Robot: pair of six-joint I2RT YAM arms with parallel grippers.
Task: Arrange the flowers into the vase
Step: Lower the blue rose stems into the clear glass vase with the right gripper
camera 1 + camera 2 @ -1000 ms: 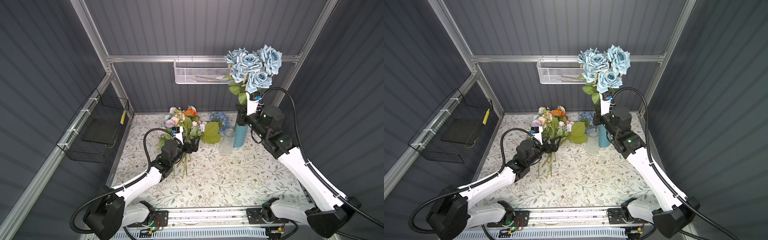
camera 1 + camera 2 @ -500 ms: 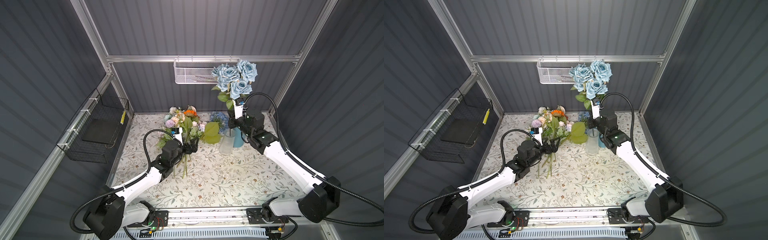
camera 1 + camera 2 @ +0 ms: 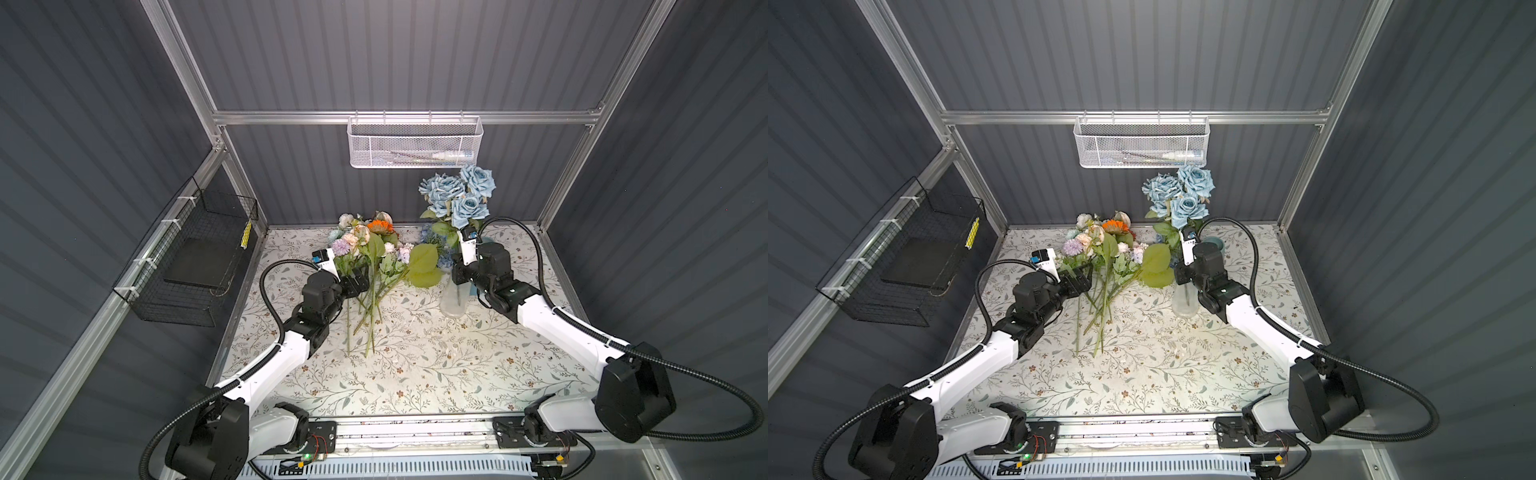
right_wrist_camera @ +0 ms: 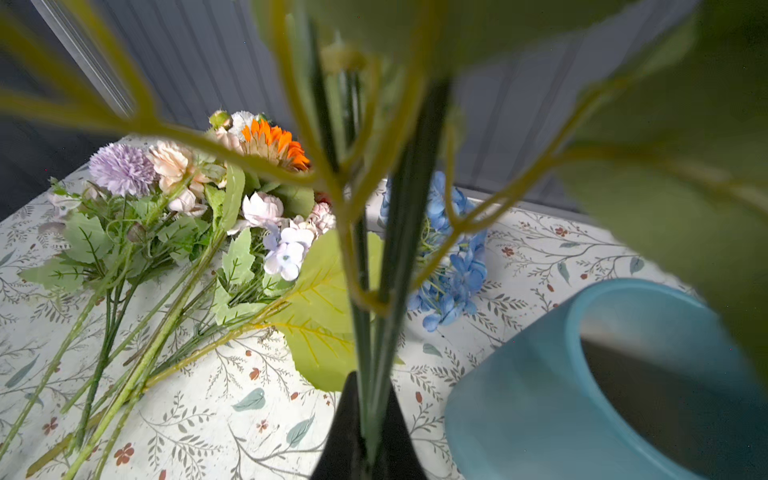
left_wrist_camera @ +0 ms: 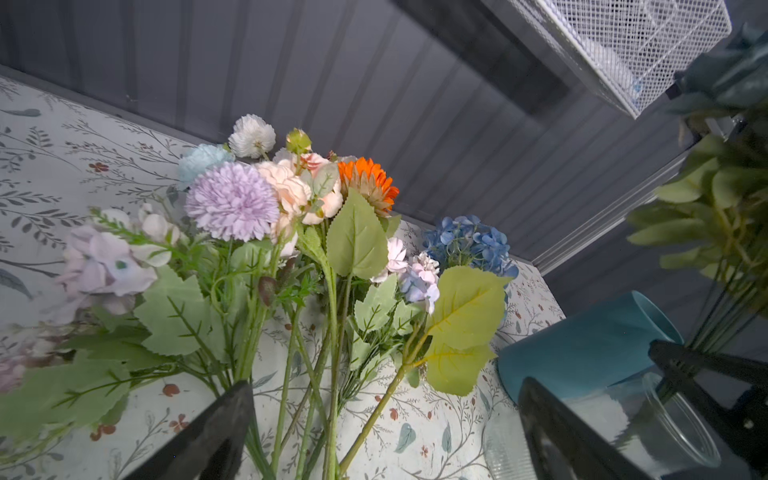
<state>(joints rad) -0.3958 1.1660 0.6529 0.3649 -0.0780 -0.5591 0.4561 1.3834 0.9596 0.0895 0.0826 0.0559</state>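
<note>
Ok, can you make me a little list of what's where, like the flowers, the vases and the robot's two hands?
blue roses: upright above the glass vase; stem ends seem to dip inside
loose flowers: lying on the table; lilac, orange, pink, white, blue
right gripper: shut on the blue roses' stems
left gripper: open, jaws either side of the loose flowers' stems
teal vase: standing beside the glass vase

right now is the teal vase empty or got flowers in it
Empty as far as shown: the right wrist view looks into the teal vase, bare inside, no stems; a blurred leaf hides part of its mouth.
</note>
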